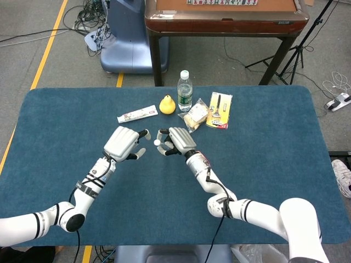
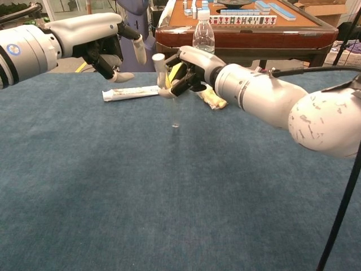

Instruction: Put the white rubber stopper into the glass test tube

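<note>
My right hand (image 2: 189, 70) holds the glass test tube (image 2: 175, 110) near its top, and the tube hangs almost upright above the blue tabletop (image 2: 169, 192). The white rubber stopper (image 2: 158, 58) sits in the tube's mouth, just above the fingers. My left hand (image 2: 110, 53) hovers a short way to the left of the stopper and touches nothing; its thumb and one finger are spread. In the head view the left hand (image 1: 123, 143) and the right hand (image 1: 178, 141) face each other mid-table, with the stopper (image 1: 157, 142) a white dot between them. There the tube's glass is hidden.
Along the far side of the blue tabletop (image 1: 263, 164) lie a toothpaste tube (image 1: 137, 114), a yellow pear-shaped fruit (image 1: 167, 104), a water bottle (image 1: 185, 90), a clear snack bag (image 1: 195, 115) and a yellow card pack (image 1: 219, 110). A brown table (image 1: 225, 22) stands beyond.
</note>
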